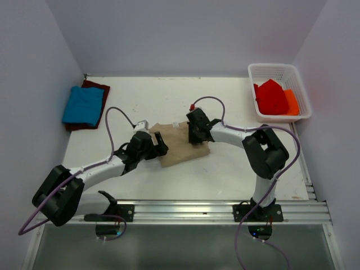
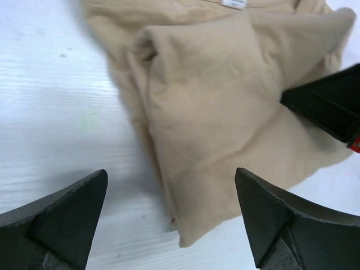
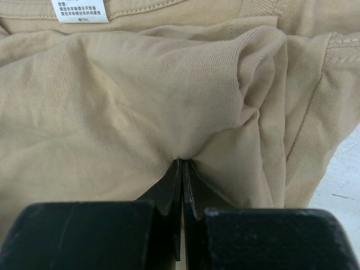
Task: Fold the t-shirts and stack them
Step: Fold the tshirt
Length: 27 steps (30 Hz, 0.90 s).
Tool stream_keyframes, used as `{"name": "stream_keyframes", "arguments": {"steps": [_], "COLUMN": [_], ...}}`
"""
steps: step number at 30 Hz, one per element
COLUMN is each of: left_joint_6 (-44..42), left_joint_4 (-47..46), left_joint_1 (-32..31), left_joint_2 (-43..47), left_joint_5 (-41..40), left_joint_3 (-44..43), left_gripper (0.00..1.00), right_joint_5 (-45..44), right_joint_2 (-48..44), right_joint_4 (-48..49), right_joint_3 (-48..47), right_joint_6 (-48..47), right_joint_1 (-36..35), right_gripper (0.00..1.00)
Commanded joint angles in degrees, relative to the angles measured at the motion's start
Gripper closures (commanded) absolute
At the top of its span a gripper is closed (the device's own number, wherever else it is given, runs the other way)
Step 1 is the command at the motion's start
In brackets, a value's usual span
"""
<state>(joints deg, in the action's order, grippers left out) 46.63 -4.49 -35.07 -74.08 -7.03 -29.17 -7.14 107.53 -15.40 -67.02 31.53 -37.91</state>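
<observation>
At the far-left corner of the surface (image 1: 225,169) the blue t-shirt (image 1: 83,105) lies folded on top of the maroon t-shirt (image 1: 97,85), whose dark edges show along the far and near sides. A wide stretch of bare surface separates that stack from the middle. There the left pincer (image 1: 161,144) hangs with its fingers spread wide apart and nothing between them, just at the left edge of the tan t-shirt (image 1: 180,147). In the left wrist view, the shirt's rounded folded edge and near corner lie just beyond the gap. The tan t-shirt sits folded near the centre, its white label (image 3: 80,10) at the far side. The right pincer (image 3: 181,164) is clamped on its cloth, which puckers at the tips. Bare surface runs along the near edge and right of the shirt. At the far-right corner a white basket (image 1: 272,67) holds red cloth (image 1: 271,97) and orange cloth (image 1: 292,102).
</observation>
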Motion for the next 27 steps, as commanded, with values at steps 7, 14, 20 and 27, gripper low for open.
{"name": "stream_keyframes", "arguments": {"steps": [7, 14, 20, 27], "left_joint_6": [-1.81, -0.67, 1.97, 3.99], "left_joint_4": [-5.43, -16.94, -22.58, -25.65], "left_joint_1": [5.8, 10.19, 10.11, 7.39], "left_joint_2": [0.36, -9.22, -20.04, -26.36], "left_joint_5": [6.74, 17.21, 23.2, 24.51], "left_joint_3": [9.12, 11.15, 7.47, 3.95], "left_gripper": [0.0, 0.0, 0.0, 0.0], "right_joint_5": [-0.16, -0.6, -0.95, -0.34], "right_joint_2": [1.55, 0.41, 0.23, 1.54], "right_joint_4": [-1.21, -1.56, -1.57, -0.95], "right_joint_3": [3.04, 3.74, 4.18, 3.92], "right_joint_6": [-0.41, -0.77, -0.77, -0.59], "right_joint_1": [0.21, 0.2, 0.2, 0.12], "right_gripper": [1.0, 1.0, 1.0, 1.0]}}
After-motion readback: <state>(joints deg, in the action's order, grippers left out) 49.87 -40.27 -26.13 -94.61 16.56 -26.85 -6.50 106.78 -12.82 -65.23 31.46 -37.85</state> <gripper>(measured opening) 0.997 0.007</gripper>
